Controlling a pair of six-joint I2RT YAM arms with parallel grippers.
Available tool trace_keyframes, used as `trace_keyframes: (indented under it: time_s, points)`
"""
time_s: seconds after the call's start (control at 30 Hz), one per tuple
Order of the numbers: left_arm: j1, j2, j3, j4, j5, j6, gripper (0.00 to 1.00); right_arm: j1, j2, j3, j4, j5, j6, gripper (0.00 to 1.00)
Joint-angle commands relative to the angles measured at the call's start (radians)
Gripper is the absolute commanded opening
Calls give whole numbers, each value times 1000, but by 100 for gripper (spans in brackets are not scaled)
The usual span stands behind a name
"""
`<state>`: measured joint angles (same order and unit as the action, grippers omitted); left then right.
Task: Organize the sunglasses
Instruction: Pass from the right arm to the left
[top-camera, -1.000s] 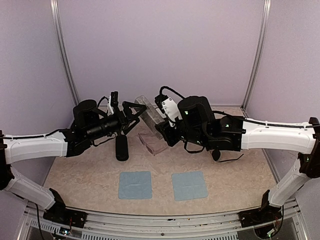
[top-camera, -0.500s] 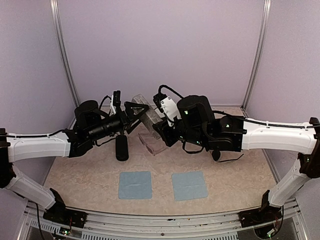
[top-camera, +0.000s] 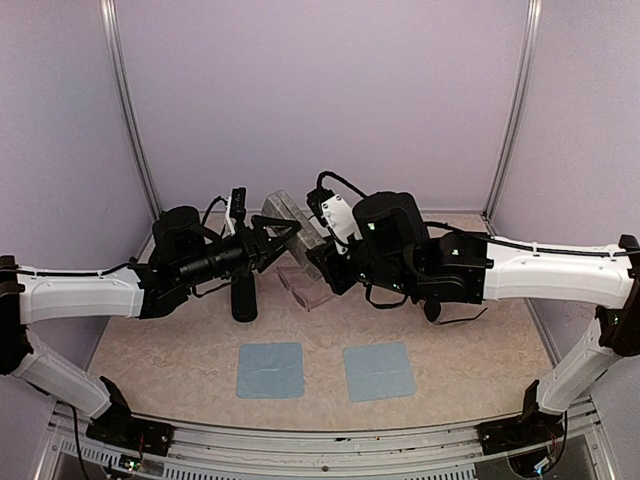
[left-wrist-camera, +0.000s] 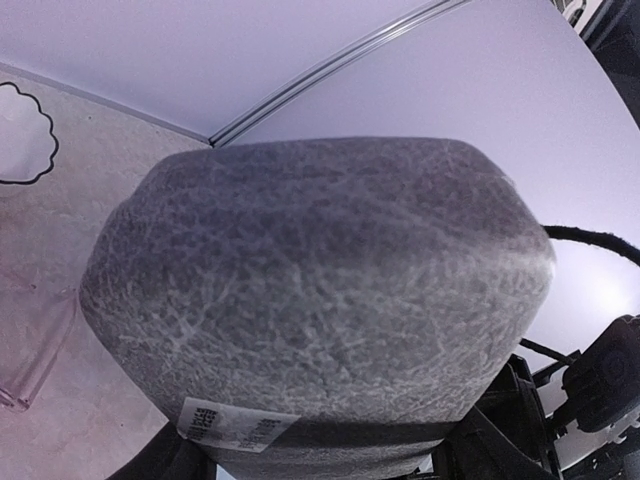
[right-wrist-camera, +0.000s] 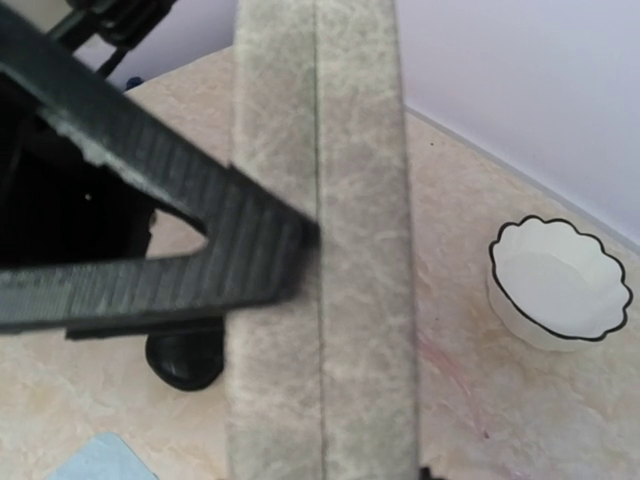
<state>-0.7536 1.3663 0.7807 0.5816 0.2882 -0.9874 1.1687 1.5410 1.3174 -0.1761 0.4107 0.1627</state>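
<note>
Top external: both arms meet mid-air over the back of the worktop (top-camera: 480, 360), with the grey speckled case (top-camera: 288, 205) between them, tilted and clear of the surface.

The right hand (top-camera: 322, 262) is clamped on the case's lower end. Right wrist view shows the case (right-wrist-camera: 320, 250) running straight up from the bottom edge with its seam facing the camera; the right hand's own fingers are out of frame.

The left hand (top-camera: 285, 232) is at the case's upper part. One ribbed black finger (right-wrist-camera: 150, 270) lies across the case face and touches it near the seam. The other finger is hidden, so I can't tell whether this hand is actually gripping or just in contact. In the left wrist view the case (left-wrist-camera: 320, 300) fills the frame, with a white label (left-wrist-camera: 235, 430) on its lower edge.

Sunglasses: both pairs are on the worktop, neither held.
- The pale pinkish-clear pair (top-camera: 305, 287) sits just below the raised case, between the two hands.
- The round dark-lens pair (top-camera: 435, 310) is partly under the right forearm, with a wire arm sticking out to the right.

Other items:
- The black oblong case (top-camera: 243, 297) lies flat, just left of the clear pair.
- Two blue cloths (top-camera: 271, 369) (top-camera: 379, 371) lie side by side near the front.
- A white scalloped bowl (right-wrist-camera: 560, 285) with a black rim is near the back wall.
</note>
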Motion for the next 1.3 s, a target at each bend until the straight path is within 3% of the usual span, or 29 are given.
trace_keyframes:
  time_s: [0.0,0.27,0.3,0.53,0.63,0.93,1.1,1.27]
  points:
    - [-7,-21,-8,30,27,23,56,8,-2,48,28,24,13,0]
    - [-7,-14,2,22,35,38,26,8,1,51,25,3,12,0]
    - [-7,-15,4,19,36,40,23,8,0,50,23,1,12,4]
    - [18,-11,-2,14,88,69,10,1,-63,20,14,-30,-14,60]
    - [41,-11,-16,24,147,84,8,-25,-110,-3,-20,-133,-36,74]
    - [73,1,-11,23,404,165,4,-258,-296,-115,-44,-601,54,86]
    - [62,7,-1,17,507,197,3,-369,-274,-121,-18,-900,172,86]
    - [34,12,28,6,553,220,2,-388,-209,-137,58,-1141,248,87]
